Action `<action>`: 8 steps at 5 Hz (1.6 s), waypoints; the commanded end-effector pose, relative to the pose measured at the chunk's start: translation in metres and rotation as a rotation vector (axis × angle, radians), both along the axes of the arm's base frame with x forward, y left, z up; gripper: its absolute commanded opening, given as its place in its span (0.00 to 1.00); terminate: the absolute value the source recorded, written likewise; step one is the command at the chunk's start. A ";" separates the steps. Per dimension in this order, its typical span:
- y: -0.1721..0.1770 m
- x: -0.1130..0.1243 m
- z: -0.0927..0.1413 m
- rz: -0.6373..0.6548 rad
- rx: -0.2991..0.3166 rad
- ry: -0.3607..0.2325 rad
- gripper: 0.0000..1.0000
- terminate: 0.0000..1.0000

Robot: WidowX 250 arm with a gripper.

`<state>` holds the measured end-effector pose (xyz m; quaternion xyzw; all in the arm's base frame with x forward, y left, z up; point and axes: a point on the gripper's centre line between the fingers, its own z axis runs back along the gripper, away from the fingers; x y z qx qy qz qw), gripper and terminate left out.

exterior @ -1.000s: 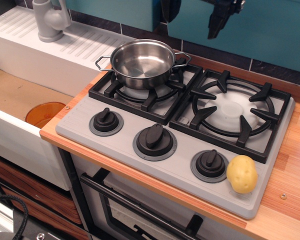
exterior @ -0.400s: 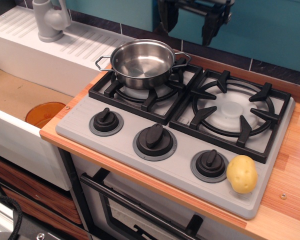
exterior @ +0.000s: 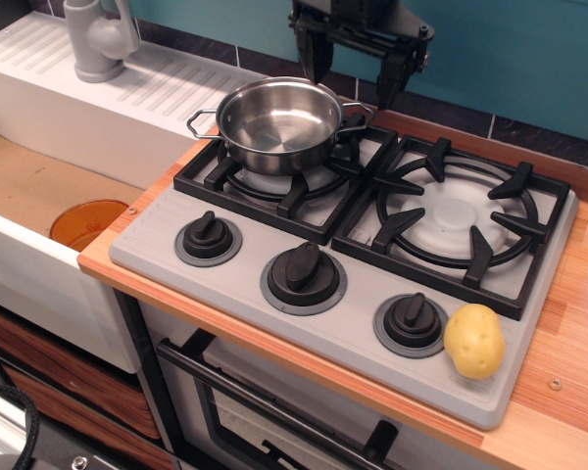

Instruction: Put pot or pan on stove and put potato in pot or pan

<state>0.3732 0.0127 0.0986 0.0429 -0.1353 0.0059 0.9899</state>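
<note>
While the stove (exterior: pixel 274 323) fills most of the view, its grey top set into a wooden counter (exterior: pixel 568 323), the pot (exterior: pixel 277 122) stands upright on the grate of the rear-left burner, empty, its two wire loop handles pointing roughly left and right.

Above and just behind the pot's right rim hangs the gripper (exterior: pixel 351 80), fingers pointing down with a clear gap between them — spread, with nothing held. It sits at the back of the cooktop, close to the teal wall.

The potato (exterior: pixel 474 340) lies at the opposite end — on the flat grey front-right corner of the stove, just beside the rightmost knob (exterior: pixel 412 322), possibly touching its grey ring. From the claw, then, the potato lies toward the camera and to the right, diagonally across the right-hand burner (exterior: pixel 456 217), well apart and lower down. Its long axis runs roughly from the back of the stove toward the front edge, tilted a little. I judge the coming move to be a straight descent onto the pot just below the gripper. An orange disc (exterior: pixel 88 223) in the sink at left plays no part.
</note>
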 end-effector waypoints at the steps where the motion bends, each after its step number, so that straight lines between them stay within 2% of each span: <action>1: 0.003 -0.005 -0.010 0.018 -0.004 -0.063 1.00 0.00; 3: 0.004 -0.004 -0.032 0.023 -0.020 -0.101 1.00 0.00; 5: 0.002 -0.005 -0.039 0.031 -0.020 -0.109 1.00 0.00; 6: -0.001 -0.005 -0.039 0.055 -0.008 -0.092 0.00 0.00; 8: -0.002 -0.009 -0.033 0.071 -0.013 -0.089 0.00 0.00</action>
